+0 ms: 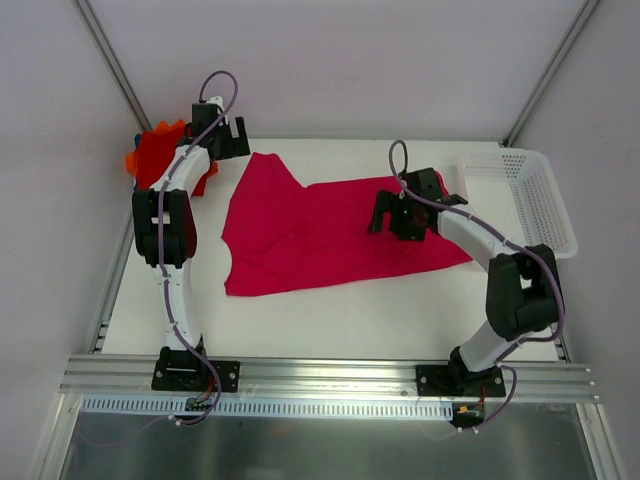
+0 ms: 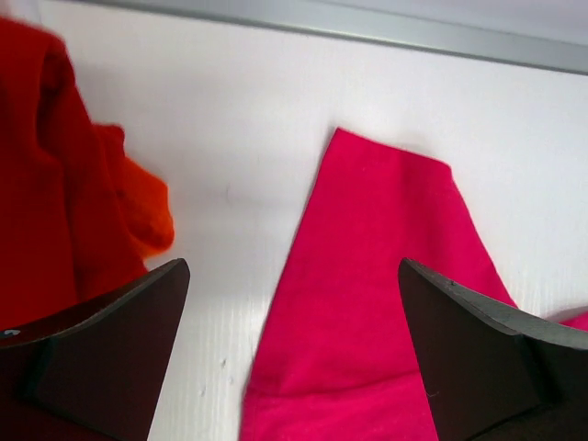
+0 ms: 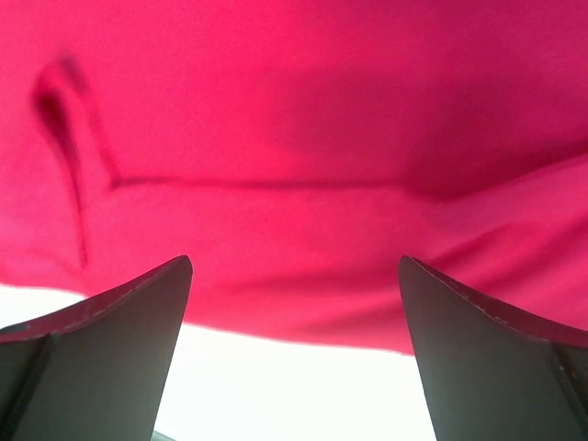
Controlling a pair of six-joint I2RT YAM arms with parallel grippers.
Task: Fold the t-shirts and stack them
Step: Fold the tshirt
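Note:
A crimson-pink t-shirt [image 1: 320, 235] lies folded in half lengthwise across the middle of the white table [image 1: 330, 320]. My left gripper [image 1: 236, 140] hovers open at the shirt's far-left corner. In its wrist view the pink sleeve [image 2: 386, 276] lies ahead between the open fingers of that gripper [image 2: 292, 272]. A crumpled heap of red [image 1: 155, 155] and orange [image 1: 131, 160] t-shirts sits at the far-left table corner, with the red cloth [image 2: 46, 184] and orange cloth [image 2: 147, 211] at the left of that view. My right gripper [image 1: 385, 215] stands open over the shirt's right part, above the shirt's hem [image 3: 294, 165], nothing held [image 3: 294, 266].
A white perforated basket [image 1: 525, 195] stands at the far-right edge of the table. A metal rail [image 1: 330, 375] runs along the near edge, where both arm bases are bolted. Grey walls close off the back and sides.

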